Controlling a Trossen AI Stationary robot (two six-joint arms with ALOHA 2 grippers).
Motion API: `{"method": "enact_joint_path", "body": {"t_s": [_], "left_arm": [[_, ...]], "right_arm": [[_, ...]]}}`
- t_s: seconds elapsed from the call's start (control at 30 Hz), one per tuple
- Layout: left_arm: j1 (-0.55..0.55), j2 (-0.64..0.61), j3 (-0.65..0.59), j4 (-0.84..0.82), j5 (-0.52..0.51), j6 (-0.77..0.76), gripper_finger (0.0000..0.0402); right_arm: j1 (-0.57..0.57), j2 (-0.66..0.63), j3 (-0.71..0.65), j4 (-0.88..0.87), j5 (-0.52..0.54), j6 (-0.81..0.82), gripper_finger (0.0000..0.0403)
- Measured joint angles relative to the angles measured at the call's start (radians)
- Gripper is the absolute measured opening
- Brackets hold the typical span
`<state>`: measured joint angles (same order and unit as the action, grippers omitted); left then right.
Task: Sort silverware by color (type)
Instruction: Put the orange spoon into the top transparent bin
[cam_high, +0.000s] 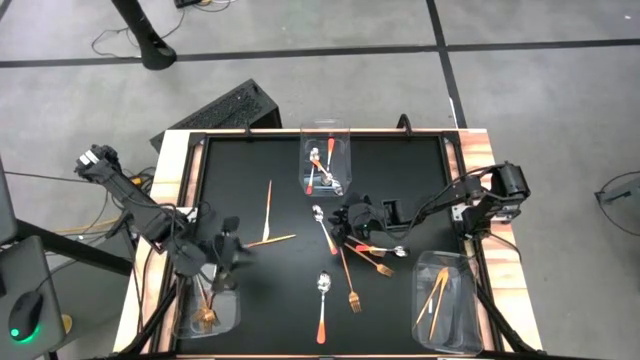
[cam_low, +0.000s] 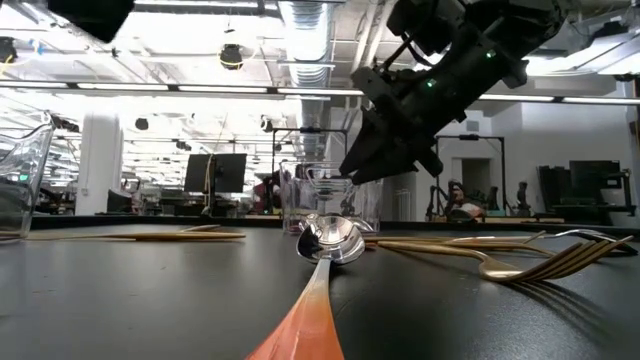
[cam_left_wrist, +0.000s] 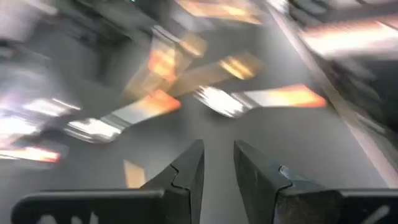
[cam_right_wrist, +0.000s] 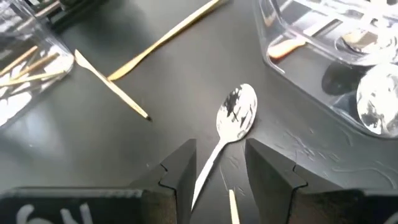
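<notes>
Step in hand is picking a loose spoon off the black table for the spoon bin at the middle of the far edge. That bin already holds several spoons. The fork bin sits at the near left corner and the knife bin at the near right corner.

The right gripper hangs low over the table centre. Its jaws are parted and straddle the handle of the spoon without clamping it. The next move looks like lowering, closing on the handle, then lifting and carrying it to the far bin.

The left gripper hovers beside the fork bin. Its fingers are slightly apart with nothing between them, so it is released and empty.

Other loose pieces:
- Two gold sticks lie left of centre, well apart from the target.
- A small pile of forks lies just beside the right gripper on its near side. Some overlap, so they could get nudged.
- A second spoon and a lone fork lie toward the near edge.

Sorting looks roughly half done.
</notes>
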<state>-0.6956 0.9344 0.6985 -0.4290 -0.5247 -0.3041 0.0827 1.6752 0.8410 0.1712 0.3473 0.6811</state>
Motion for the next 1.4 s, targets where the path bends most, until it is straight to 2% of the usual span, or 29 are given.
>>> {"method": "enact_joint_path", "body": {"t_s": [0.07, 0.13, 0.27, 0.43, 0.57, 0.7, 0.83, 0.93, 1.03, 1.2, 1.4], "left_arm": [[0.011, 0.000, -0.035, 0.093, -0.156, 0.027, 0.0075], [0.040, 0.001, -0.075, 0.169, -0.218, 0.034, 0.0075], [0.111, 0.002, -0.186, 0.355, -0.224, -0.006, 0.0075], [0.187, 0.002, -0.339, 0.718, -0.224, 0.023, 0.0075], [0.237, 0.001, -0.424, 0.951, -0.225, 0.093, 0.0075], [0.275, 0.002, -0.446, 0.972, -0.198, 0.092, 0.0075], [0.311, 0.018, -0.447, 0.981, -0.092, 0.096, 0.0075], [0.331, 0.035, -0.448, 1.007, -0.087, 0.079, 0.0075], [0.354, 0.067, -0.448, 1.019, -0.108, 0.067, 0.0075], [0.383, 0.179, -0.448, 1.105, -0.115, 0.048, 0.0084], [0.415, 0.313, -0.448, 1.206, -0.112, -0.014, 0.0123]], "right_arm": [[0.005, 0.000, 0.000, -0.003, 0.001, 0.000, 0.0156], [0.012, 0.000, 0.000, -0.004, 0.012, -0.005, 0.0156], [0.036, 0.003, 0.000, 0.001, 0.042, -0.089, 0.0156], [0.062, 0.056, 0.000, 0.146, 0.040, -0.176, 0.0156], [0.057, 0.124, 0.004, 0.267, -0.032, -0.158, 0.0156], [0.036, 0.176, 0.072, 0.189, -0.043, -0.171, 0.0156], [-0.007, 0.167, 0.241, -0.197, -0.105, -0.232, 0.0156], [-0.015, 0.161, 0.358, -0.391, -0.034, -0.245, 0.0156], [-0.010, 0.162, 0.382, -0.417, 0.011, -0.245, 0.0156], [-0.006, 0.162, 0.358, -0.421, -0.075, -0.174, 0.0156], [0.031, 0.160, 0.348, -0.416, -0.068, -0.104, 0.0156]]}}
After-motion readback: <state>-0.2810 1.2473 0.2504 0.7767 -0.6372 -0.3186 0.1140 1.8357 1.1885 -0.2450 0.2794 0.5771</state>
